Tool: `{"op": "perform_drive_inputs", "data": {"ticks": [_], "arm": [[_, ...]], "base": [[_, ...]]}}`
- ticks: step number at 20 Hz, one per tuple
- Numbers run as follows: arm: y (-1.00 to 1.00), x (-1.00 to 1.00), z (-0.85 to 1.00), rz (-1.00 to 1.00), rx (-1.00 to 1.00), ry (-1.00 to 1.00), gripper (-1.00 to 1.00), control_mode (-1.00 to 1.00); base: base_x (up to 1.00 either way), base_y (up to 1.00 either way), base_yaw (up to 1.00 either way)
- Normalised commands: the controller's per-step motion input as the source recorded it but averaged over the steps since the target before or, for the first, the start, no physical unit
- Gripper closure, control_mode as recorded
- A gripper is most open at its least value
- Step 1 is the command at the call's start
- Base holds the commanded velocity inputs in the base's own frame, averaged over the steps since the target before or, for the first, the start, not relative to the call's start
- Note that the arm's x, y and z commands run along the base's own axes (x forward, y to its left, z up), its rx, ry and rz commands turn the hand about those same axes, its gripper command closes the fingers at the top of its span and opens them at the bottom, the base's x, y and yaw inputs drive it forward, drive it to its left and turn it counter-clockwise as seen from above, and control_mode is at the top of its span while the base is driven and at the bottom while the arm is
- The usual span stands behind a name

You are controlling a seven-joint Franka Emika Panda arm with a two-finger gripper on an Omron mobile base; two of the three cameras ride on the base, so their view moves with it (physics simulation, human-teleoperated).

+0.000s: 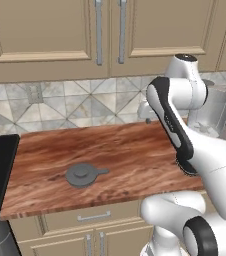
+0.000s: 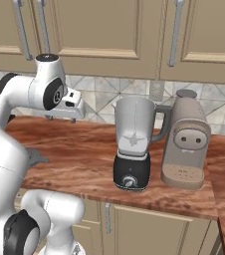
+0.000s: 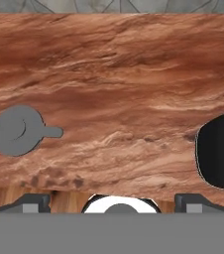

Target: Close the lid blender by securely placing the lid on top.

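A flat round dark grey lid (image 1: pixel 84 174) with a raised centre knob is seen lying on the wooden counter (image 1: pixel 135 150), its side tab pointed toward 3 o'clock. The open-topped blender (image 2: pixel 133 144), a black base under a clear jar, stands well apart. The gripper (image 3: pixel 114 201) is spread open, holding nothing.

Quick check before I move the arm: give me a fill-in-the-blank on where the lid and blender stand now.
1. The lid lies flat on the wooden ____.
2. The blender jar's top is ____, with no cover on it.
3. Right beside the blender stands a beige ____ machine.

Missing words: counter; open; coffee
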Motion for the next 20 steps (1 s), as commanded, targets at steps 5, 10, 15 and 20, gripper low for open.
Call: {"op": "perform_drive_inputs", "data": {"ticks": [5, 10, 15, 20], "arm": [[0.00, 0.00, -0.04, 0.00, 0.00, 0.00, -1.00, -1.00], [0.65, 0.00, -0.76, 0.03, -0.15, 0.08, -1.00, -1.00], [1.00, 0.03, -0.99, 0.27, -0.19, 0.11, -1.00, -1.00], [0.56, 0.31, -0.60, 0.48, -0.07, 0.14, -1.00, -1.00]], "base": [[0.02, 0.00, 0.00], [0.00, 0.00, 0.00], [0.00, 0.00, 0.00], [0.00, 0.00, 0.00]]}}
